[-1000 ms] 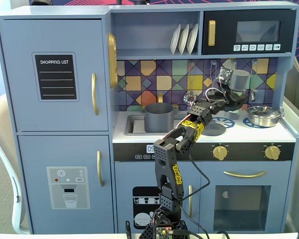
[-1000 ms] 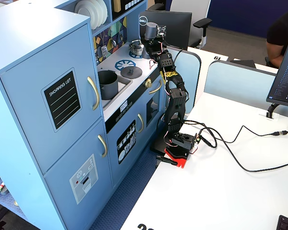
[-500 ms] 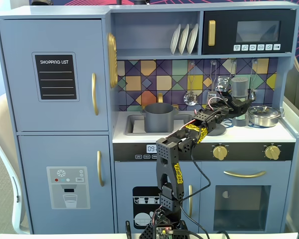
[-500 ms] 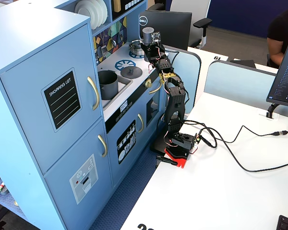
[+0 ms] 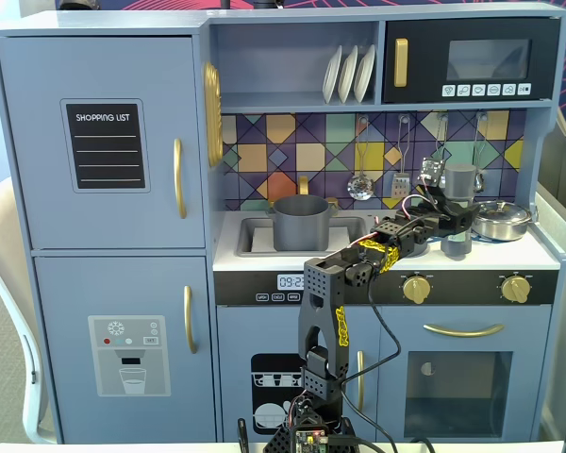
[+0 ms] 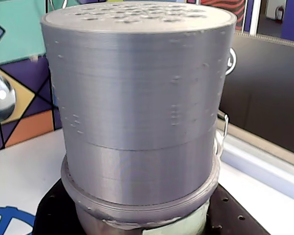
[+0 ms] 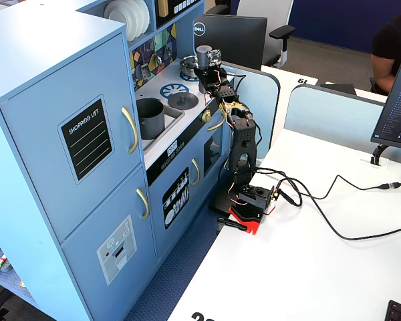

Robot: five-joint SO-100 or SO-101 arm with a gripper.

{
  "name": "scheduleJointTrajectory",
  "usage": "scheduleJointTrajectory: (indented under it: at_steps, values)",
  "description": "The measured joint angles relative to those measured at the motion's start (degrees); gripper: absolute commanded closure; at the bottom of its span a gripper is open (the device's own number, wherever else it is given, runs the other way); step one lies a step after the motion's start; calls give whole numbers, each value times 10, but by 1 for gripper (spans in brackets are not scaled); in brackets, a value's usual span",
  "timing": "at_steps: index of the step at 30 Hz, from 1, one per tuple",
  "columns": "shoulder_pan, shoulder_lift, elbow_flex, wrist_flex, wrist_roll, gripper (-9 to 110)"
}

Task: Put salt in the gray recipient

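The salt [image 5: 459, 181], a tall gray shaker, stands upright at the right end of the toy kitchen counter. In the wrist view it [image 6: 137, 98] fills the frame, with a perforated cap on top and a strip of pale green label at the bottom. My gripper [image 5: 450, 219] reaches in from the left; its black fingers [image 6: 54, 215] press against both sides of the shaker's body. I cannot tell whether the shaker's base touches the counter. The gray recipient [image 5: 300, 222], a dark gray pot, sits in the sink at the left, well apart from the gripper. It also shows in the other fixed view [image 7: 150, 117].
A shiny steel pan [image 5: 502, 219] sits just right of the salt. A flat gray lid with a knob [image 7: 184, 100] lies on the hob between sink and gripper. A ladle [image 5: 360, 184] and other utensils hang on the tiled back wall. The kitchen's right side wall [image 5: 547, 226] is close by.
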Motion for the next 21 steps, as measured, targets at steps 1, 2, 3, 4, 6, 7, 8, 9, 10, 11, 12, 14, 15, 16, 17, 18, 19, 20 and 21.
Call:
scheduleJointTrajectory:
  at_steps: [1,2,3,4,6,7,8,9,10,11,12,14,15,16,17,18,19,20,21]
  values:
    - [0,-3,0,0,2,101]
    - [0,-4,0,0,4,101]
    - [0,-4,0,0,4,101]
    - [0,-4,0,0,5,101]
    - [0,-4,0,0,8,101]
    - [0,-4,0,0,9,101]
    - [0,-4,0,0,9,101]
    - [0,-4,0,0,9,101]
    - [0,-4,0,0,9,101]
    - [0,-4,0,0,9,101]
    - [0,-6,0,0,9,101]
    - [0,-8,0,0,9,101]
    - [0,-9,0,0,9,101]
    - [0,-11,0,0,9,101]
    - [1,-11,0,0,9,101]
    - [2,-13,0,0,9,101]
    - [4,-13,4,-1,10,101]
    - [5,-13,6,-1,13,101]
    - [6,-13,8,-1,8,101]
